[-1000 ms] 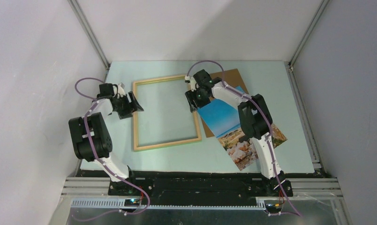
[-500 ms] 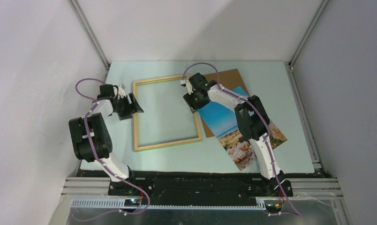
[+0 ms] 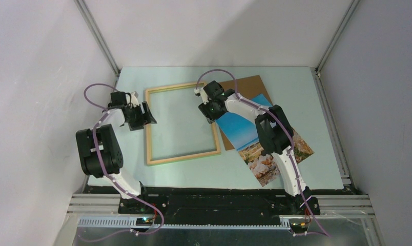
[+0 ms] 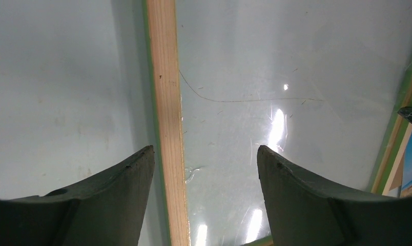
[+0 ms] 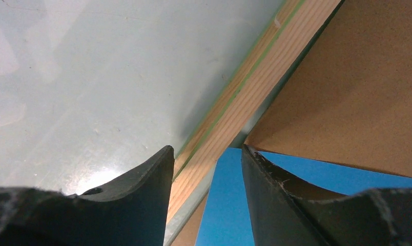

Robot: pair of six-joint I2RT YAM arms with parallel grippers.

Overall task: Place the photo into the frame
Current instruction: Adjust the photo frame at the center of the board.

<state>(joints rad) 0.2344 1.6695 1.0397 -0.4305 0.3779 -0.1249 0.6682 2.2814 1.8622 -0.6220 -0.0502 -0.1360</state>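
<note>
right tool spread, straddling the frame rail, the photo corner just beneath its right side. left tool spread over the left rail. closing here could pinch rail with photo, creasing it.

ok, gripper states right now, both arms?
Left gripper: open, jaws straddling the frame, holding nothing.
Right gripper: open over the photo corner, holding nothing.

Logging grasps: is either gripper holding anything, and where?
Nothing is held. The left gripper stands open astride the frame's left rail; the right gripper is open over the photo's corner.
</note>
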